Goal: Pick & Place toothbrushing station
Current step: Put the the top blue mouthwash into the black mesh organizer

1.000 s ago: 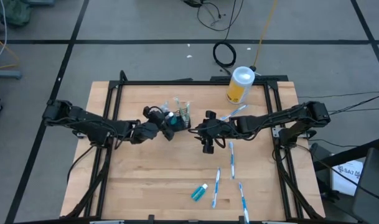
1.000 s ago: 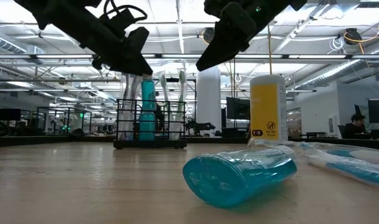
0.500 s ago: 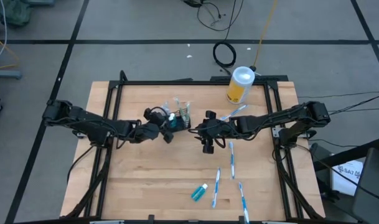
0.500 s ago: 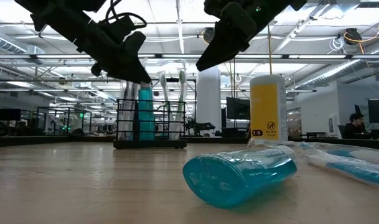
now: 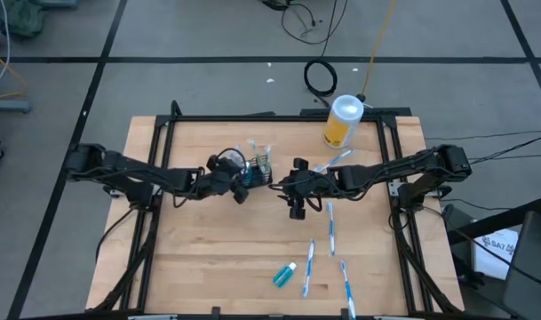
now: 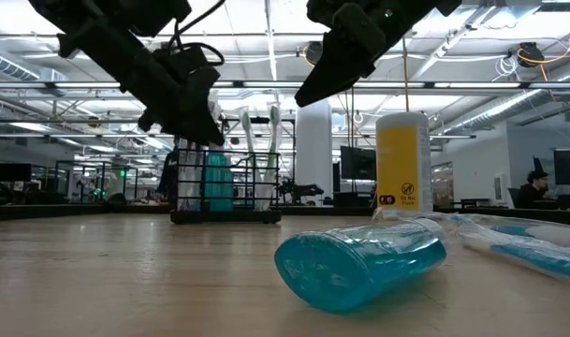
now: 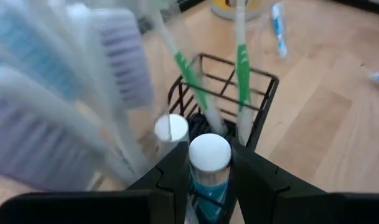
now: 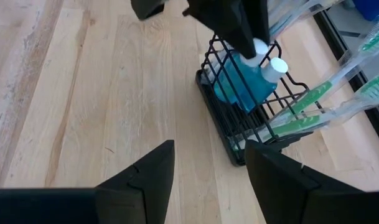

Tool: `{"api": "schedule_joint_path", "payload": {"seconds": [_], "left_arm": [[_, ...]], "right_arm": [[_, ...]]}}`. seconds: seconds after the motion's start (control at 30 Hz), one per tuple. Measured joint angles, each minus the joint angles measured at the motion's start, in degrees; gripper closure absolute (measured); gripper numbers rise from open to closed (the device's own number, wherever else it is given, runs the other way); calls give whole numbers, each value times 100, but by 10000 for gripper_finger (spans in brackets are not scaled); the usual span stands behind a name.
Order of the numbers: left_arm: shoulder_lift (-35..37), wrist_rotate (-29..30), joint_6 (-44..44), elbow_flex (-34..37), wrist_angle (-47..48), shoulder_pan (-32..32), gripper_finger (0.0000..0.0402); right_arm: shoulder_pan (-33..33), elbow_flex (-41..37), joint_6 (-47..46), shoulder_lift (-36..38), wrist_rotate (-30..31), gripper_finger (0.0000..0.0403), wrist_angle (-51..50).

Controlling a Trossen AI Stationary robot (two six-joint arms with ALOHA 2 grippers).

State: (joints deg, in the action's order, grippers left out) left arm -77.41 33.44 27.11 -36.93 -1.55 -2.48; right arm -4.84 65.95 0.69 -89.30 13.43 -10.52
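The small black wire-mesh rectangular caddy (image 5: 258, 165) stands upright on the light wooden table (image 5: 208, 249), toward the far middle of the top. All positions below are given relative to this caddy.

Left gripper (image 5: 241, 174): positioned directly at the caddy, on its near-left side. Its two dark fingers (image 7: 177, 177) pinch a teal mouthwash bottle with a white round cap (image 7: 209, 163), which sits cap-up inside the caddy. A second white-capped bottle (image 7: 171, 129) stands just beside it in the caddy (its body is hidden in the left wrist view).

Caddy contents: besides the bottles, slim clear toothbrushes with green stripes (image 7: 240, 74) lean out of the far compartments. In the low view the teal bottle (image 6: 216, 183) shows through the mesh, with brush handles rising above the rim.

Right gripper (image 5: 296, 189): hovers above the table just to the right of the caddy, not touching it. Its fingers (image 8: 139, 177) are spread apart and hold nothing.

Loose items: a teal mouthwash bottle lying on its side (image 5: 284, 275) rests well in front of the caddy, toward the near edge. Several slim white-and-blue toothbrushes (image 5: 330, 229) lie flat to the front right of the caddy, apart from one another. One more brush (image 5: 334, 161) lies to the right of the caddy.

A yellow cylindrical canister with a white lid (image 5: 343, 122) stands upright behind and to the right of the caddy.
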Motion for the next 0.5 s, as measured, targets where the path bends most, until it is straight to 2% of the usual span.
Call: {"api": "schedule_joint_path", "payload": {"seconds": [0.23, 0.5], "left_arm": [[-463, -15, -327, -5, -522, 14, 298], [-492, -52, -334, -15, -464, 50, 298]], "right_arm": [[0, 0, 0, 0, 0, 216, 47], [0, 0, 37, 0, -2, 216, 66]]}}
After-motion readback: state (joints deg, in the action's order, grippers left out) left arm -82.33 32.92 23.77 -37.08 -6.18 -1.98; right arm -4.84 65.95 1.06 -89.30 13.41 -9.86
